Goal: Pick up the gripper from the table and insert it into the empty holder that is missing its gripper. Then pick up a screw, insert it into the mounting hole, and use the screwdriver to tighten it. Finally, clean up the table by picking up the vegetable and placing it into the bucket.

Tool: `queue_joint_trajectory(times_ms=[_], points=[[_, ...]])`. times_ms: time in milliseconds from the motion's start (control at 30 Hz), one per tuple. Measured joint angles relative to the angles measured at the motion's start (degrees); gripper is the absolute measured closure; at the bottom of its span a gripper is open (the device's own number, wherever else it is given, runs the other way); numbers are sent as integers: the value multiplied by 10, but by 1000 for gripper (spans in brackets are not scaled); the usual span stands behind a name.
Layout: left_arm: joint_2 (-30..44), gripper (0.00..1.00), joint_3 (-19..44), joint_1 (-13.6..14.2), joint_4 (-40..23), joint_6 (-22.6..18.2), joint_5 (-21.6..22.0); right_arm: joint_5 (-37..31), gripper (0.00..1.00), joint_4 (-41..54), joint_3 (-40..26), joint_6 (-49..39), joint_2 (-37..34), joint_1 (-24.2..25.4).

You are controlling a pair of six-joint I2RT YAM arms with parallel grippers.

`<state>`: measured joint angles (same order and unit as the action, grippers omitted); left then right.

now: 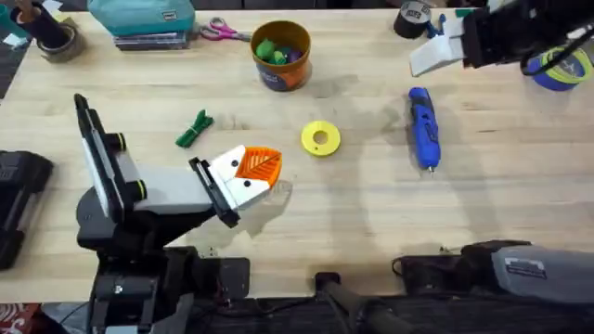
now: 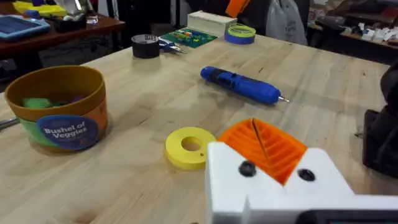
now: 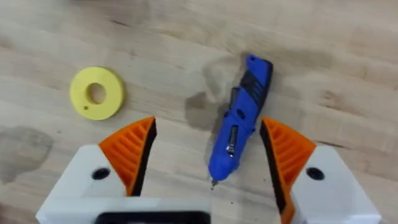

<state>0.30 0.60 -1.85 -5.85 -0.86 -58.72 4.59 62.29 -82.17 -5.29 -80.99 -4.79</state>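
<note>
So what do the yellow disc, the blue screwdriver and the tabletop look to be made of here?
The yellow disc looks like matte plastic: uniform colour, no shine. The screwdriver seems to be glossy blue plastic with dark insets and a pale, probably metal tip. The table appears to be light wood, with visible grain and plank seams.

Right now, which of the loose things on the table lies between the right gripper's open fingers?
The blue screwdriver: it lies between the right gripper's open orange pads. The yellow disc sits off to one side, outside them.
</note>
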Motion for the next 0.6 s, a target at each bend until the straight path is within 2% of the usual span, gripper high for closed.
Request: queue_joint_trajectory(times_ms=[267,467,600], points=[[0,996,0,0,0,0,0,-9,5,6,4,42,-104,34],[0,996,0,0,0,0,0,-13,4,-59,72,64,-111,35],[0,996,0,0,0,0,0,-53,5,-90,120,84,-111,35]])
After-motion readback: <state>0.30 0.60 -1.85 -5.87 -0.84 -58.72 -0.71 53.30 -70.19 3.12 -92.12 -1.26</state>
